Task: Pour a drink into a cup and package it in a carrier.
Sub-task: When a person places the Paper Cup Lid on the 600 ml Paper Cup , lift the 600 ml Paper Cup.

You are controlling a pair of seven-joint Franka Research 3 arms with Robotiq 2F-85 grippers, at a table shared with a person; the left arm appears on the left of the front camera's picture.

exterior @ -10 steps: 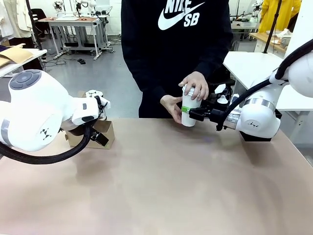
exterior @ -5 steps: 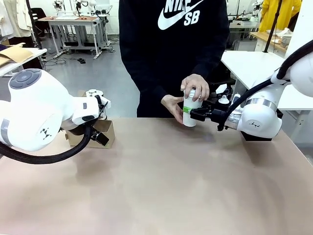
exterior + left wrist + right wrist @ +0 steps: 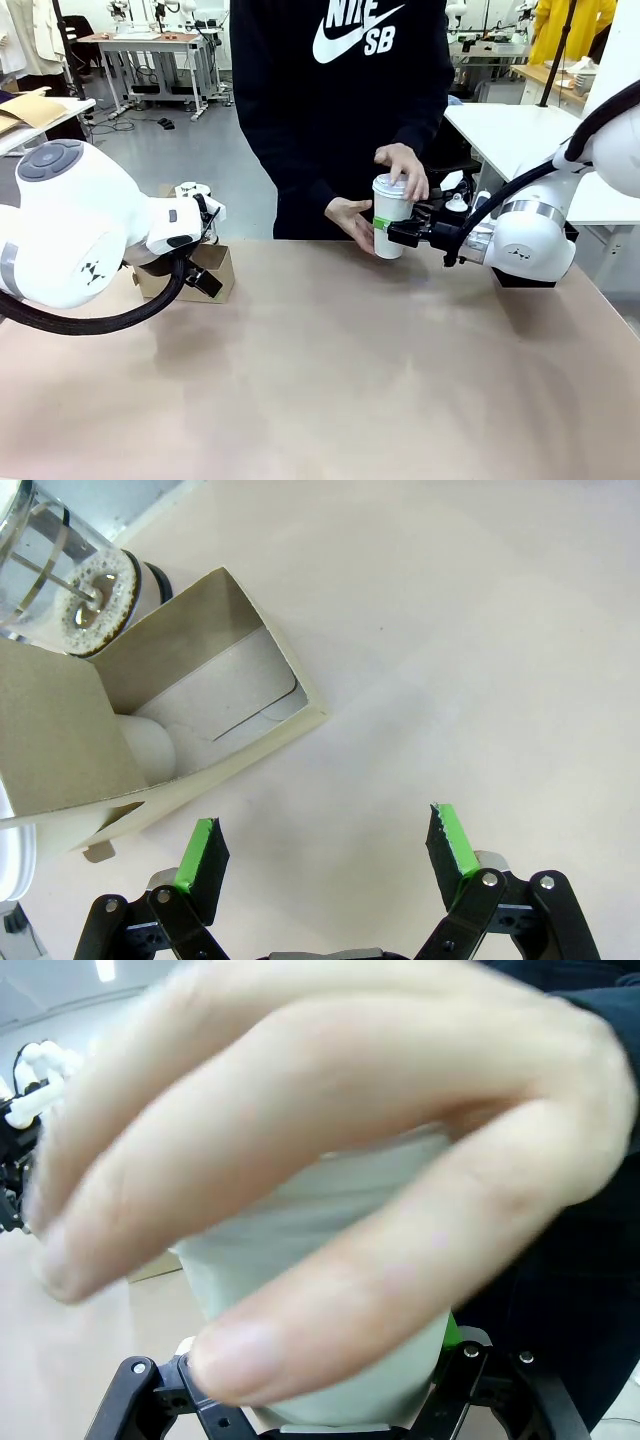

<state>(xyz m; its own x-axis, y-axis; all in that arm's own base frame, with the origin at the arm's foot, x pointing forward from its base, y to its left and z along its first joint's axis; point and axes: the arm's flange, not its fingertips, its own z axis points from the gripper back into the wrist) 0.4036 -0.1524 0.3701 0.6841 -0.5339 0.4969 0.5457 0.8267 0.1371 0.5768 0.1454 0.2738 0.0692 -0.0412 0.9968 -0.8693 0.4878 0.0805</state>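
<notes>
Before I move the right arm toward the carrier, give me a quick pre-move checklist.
1. Right gripper shut on the cup: ok.
2. Person's hands clear of the cup: not ok; one hand rests on its top, the other hand cups its side.
3. Lid seated: looks ok.
4. Left gripper open, holding nothing: ok.
5. Carrier slot free: cannot tell; something white sits inside.
</notes>
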